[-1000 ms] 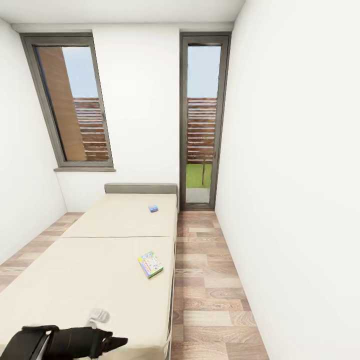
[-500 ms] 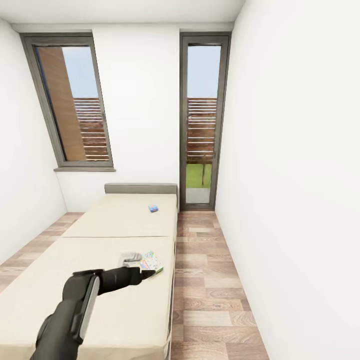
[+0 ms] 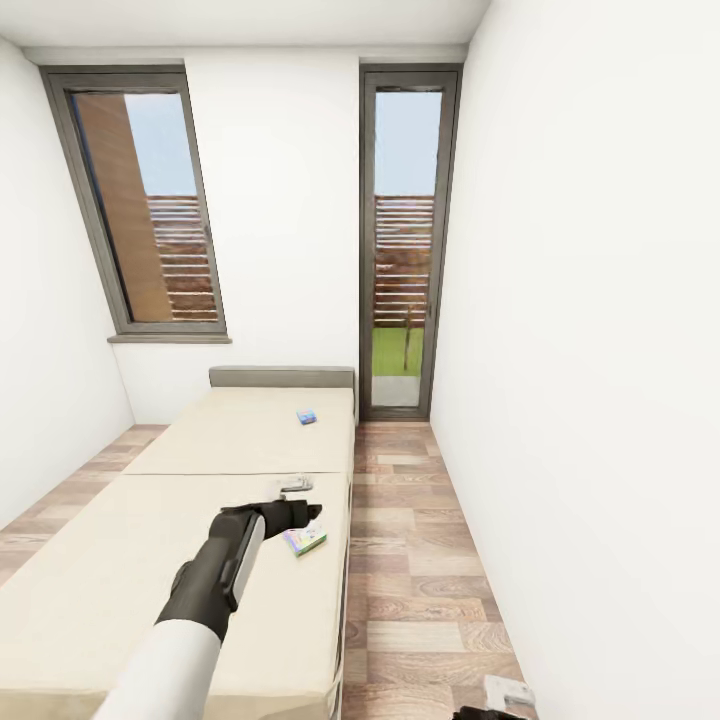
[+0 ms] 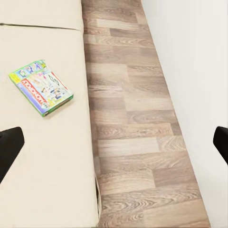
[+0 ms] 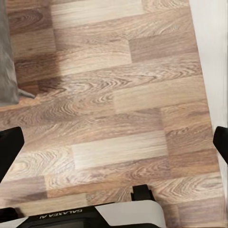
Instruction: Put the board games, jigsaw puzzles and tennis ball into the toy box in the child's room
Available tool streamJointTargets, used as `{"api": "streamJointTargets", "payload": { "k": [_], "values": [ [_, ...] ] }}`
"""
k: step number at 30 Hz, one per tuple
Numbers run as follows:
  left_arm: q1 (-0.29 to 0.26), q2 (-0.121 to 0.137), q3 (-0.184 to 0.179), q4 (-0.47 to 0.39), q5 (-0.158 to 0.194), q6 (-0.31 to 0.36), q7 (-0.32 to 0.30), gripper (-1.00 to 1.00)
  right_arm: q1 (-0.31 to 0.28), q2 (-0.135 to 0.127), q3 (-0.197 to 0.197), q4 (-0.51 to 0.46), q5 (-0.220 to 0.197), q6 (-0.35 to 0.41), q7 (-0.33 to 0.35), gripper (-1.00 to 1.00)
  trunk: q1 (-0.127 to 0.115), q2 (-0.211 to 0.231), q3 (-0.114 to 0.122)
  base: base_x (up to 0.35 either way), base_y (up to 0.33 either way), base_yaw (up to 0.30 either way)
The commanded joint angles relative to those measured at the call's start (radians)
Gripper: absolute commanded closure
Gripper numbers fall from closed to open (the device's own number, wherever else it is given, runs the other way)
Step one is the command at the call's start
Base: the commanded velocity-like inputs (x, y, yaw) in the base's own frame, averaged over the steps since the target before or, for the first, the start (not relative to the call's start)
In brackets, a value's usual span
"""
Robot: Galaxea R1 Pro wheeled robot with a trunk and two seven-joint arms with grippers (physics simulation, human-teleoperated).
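A board game [image 3: 306, 541] with a yellow, green and red printed cover lies flat near the right edge of the cream bed [image 3: 120, 540]. My left gripper [image 3: 303, 516] hovers just above and slightly beyond it, covering its far part. In the left wrist view the board game [image 4: 41, 87] sits off to one side on the bed [image 4: 42, 171], and my left gripper [image 4: 114, 145] is open with nothing between its fingertips [image 4: 9, 147]. A second small flat box [image 3: 306, 417], blue, lies farther up the bed. My right gripper [image 5: 114, 145] is open over the floor.
A strip of wood-plank floor [image 3: 420, 560] runs between the bed's right edge and the white wall [image 3: 600, 400]. A tall glass door [image 3: 405, 240] and a window [image 3: 140, 200] stand at the far end. The robot's base [image 5: 95, 216] is under the right gripper.
My left arm has risen from the lower left and reached forward over the bed, ending just over the printed board game. The board games have not moved.
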Motion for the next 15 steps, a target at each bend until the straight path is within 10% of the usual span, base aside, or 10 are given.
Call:
{"api": "streamJointTargets", "payload": {
  "k": [1,15],
  "values": [
    [-0.020,-0.001,0.004,0.036,-0.011,-0.016,0.007,-1.00,-0.002,0.002,-0.003,-0.002,-0.006,0.007,-0.010,-1.00,0.000,-0.001,-0.001,0.000,0.000,0.000],
    [-0.136,-0.001,0.002,0.266,-0.010,-0.178,0.102,-1.00,-0.009,0.006,0.002,-0.003,-0.007,0.011,-0.039,-1.00,0.000,-0.001,-0.001,0.000,0.000,0.000]
  ]
}}
